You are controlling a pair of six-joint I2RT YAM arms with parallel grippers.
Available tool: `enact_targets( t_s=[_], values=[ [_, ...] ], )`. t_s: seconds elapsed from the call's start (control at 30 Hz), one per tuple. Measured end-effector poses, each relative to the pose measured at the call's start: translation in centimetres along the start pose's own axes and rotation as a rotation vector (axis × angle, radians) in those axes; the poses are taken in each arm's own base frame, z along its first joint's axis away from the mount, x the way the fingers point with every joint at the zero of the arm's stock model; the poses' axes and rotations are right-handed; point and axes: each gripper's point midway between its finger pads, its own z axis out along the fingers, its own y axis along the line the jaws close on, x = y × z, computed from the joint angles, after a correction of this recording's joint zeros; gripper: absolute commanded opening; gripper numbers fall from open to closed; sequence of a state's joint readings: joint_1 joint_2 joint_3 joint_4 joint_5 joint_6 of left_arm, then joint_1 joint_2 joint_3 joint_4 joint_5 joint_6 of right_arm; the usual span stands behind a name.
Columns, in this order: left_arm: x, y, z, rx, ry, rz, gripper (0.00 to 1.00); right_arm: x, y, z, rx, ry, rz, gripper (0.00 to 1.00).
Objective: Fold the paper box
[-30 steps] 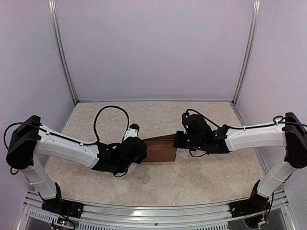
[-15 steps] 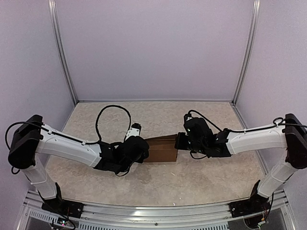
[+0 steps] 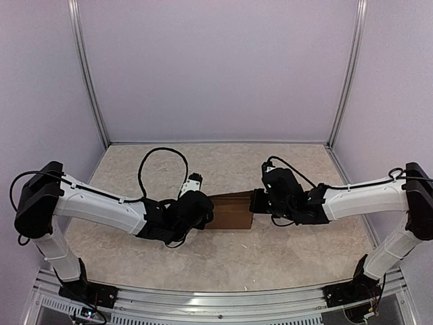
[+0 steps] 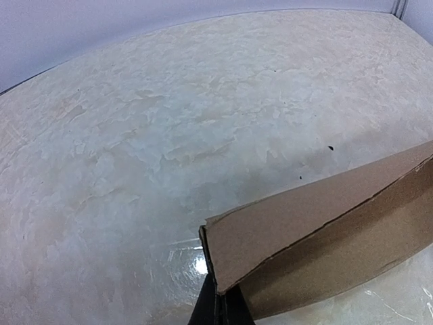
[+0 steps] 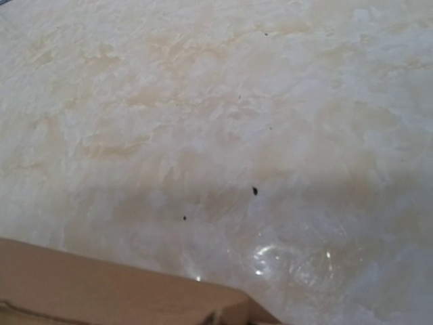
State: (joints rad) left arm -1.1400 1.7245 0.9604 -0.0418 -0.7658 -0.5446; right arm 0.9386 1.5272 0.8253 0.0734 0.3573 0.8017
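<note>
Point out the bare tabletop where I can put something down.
Bare table lies behind the paper box, up to the back wall, and in front of it toward the arm bases. The middle strip is crowded: the left claw and right claw sit at the box's ends.

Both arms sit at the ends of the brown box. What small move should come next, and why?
Probably press the lid flap down flat. In the left wrist view it stands tilted above the panel beneath, leaving a wedge-shaped gap, so the paper box looks not yet closed. The shut left gripper and right gripper sit at its two ends.
</note>
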Motion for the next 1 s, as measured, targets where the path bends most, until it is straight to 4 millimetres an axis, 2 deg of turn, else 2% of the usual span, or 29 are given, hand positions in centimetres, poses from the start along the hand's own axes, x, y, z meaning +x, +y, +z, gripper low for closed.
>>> enact_targets(
  t_s=[1.0],
  values=[
    [-0.22,-0.81,0.24,0.018,0.009,-0.002,0.00,0.38,-0.80,-0.92,0.026,-0.006,-0.040,0.00]
  ],
)
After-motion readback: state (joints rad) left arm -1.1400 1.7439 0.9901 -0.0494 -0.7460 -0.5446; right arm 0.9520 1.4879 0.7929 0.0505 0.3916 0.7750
